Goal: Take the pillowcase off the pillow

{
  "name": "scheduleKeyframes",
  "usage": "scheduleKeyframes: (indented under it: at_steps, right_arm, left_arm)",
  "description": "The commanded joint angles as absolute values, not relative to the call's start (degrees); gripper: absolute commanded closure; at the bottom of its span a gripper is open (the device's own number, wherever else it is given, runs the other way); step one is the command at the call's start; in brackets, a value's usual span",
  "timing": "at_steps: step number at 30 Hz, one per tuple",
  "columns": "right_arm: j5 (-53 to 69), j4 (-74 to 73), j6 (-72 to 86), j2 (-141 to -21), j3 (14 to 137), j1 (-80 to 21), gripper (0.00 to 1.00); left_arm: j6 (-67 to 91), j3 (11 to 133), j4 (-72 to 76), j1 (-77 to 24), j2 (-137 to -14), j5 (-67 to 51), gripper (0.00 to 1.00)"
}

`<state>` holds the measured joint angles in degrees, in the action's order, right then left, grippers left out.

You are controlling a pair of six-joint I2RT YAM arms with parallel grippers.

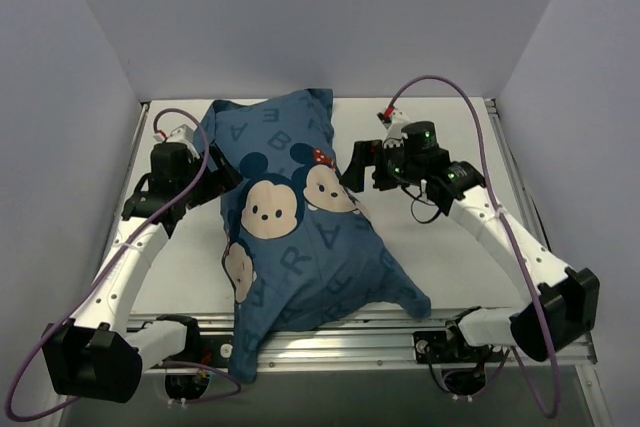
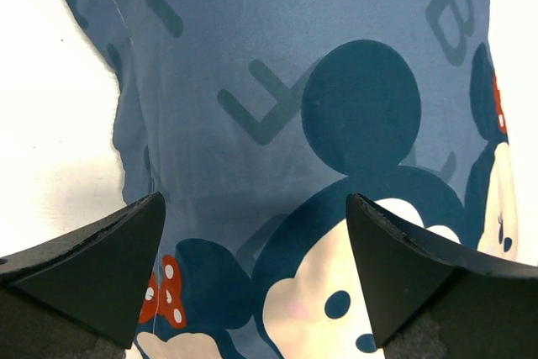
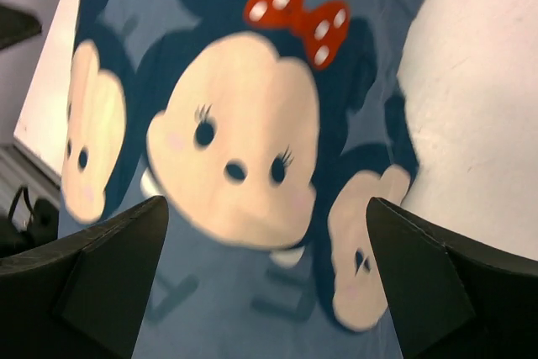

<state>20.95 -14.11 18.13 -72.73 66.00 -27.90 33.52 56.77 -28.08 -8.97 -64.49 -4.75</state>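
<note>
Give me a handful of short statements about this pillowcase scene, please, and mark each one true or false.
1. The pillowcase covers the pillow fully in the top view. True; no white pillow shows.
2. The left gripper is shut on the cloth. False: its fingers stand apart with nothing pinched between them.
3. The right gripper is open, over a mouse face with a red dotted bow. True.
4. The pillowcase lies wholly on the white table. False: its near corner hangs past the table's front edge, over the metal rail.
5. Both grippers sit on the same side of the pillowcase. False: one is at each side.
</note>
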Motion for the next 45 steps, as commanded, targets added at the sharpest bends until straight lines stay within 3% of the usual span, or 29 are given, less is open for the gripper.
scheduleKeyframes:
  at_steps: [1, 9, 10, 16, 17, 20, 21, 23, 31, 37, 41, 45]
  right_arm:
    - [27.0, -8.4, 20.6, -80.9, 69.7, -23.6, 0.0]
    - [33.7, 1.3, 23.7, -99.2, 77.9, -22.6, 0.0]
    - [34.8, 1.8, 23.7, -102.7, 79.0, -22.6, 0.0]
    - [43.0, 6.2, 22.9, -114.0, 81.8, -23.6, 0.01]
    - [45.9, 6.3, 22.4, -114.7, 82.2, -24.3, 0.05]
    - [50.0, 7.0, 20.7, -114.7, 82.2, -25.7, 0.46]
    - [50.0, 6.7, 20.0, -114.1, 82.2, -25.8, 0.75]
    - [49.4, 4.8, 18.2, -111.3, 82.3, -25.7, 1.0]
    - [34.0, -16.4, 7.8, -99.2, 95.7, -24.4, 1.0]
    - [22.6, -26.3, 3.2, -97.0, 109.1, -26.0, 1.0]
    - [18.3, -28.0, 1.2, -97.9, 108.4, -28.8, 1.0]
    - [15.5, -25.4, 0.9, -98.9, 100.1, -30.7, 1.0]
  left_arm:
    - [32.9, 58.1, -25.8, -9.3, -65.4, -6.1, 0.01]
    - [34.8, 52.2, -23.2, -9.4, -67.0, -5.3, 0.0]
    - [35.1, 51.7, -22.5, -9.6, -67.3, -5.3, 0.05]
    - [38.5, 47.5, -18.2, -10.6, -71.8, -7.4, 0.07]
    - [38.9, 46.6, -17.6, -10.8, -72.6, -7.7, 0.09]
    - [40.8, 45.9, -15.3, -12.1, -75.5, -8.4, 0.12]
    - [41.1, 46.0, -14.0, -12.7, -76.9, -8.3, 0.13]
    - [42.3, 46.4, -12.7, -14.2, -78.5, -7.8, 0.14]
    - [47.2, 59.4, -7.0, -25.4, -92.0, -7.1, 0.15]
    - [51.7, 71.3, -1.2, -32.0, -101.6, -5.7, 0.15]
    - [53.2, 76.5, 1.6, -33.1, -105.1, -4.7, 0.14]
    - [54.3, 69.5, 2.7, -32.8, -102.3, -1.4, 0.14]
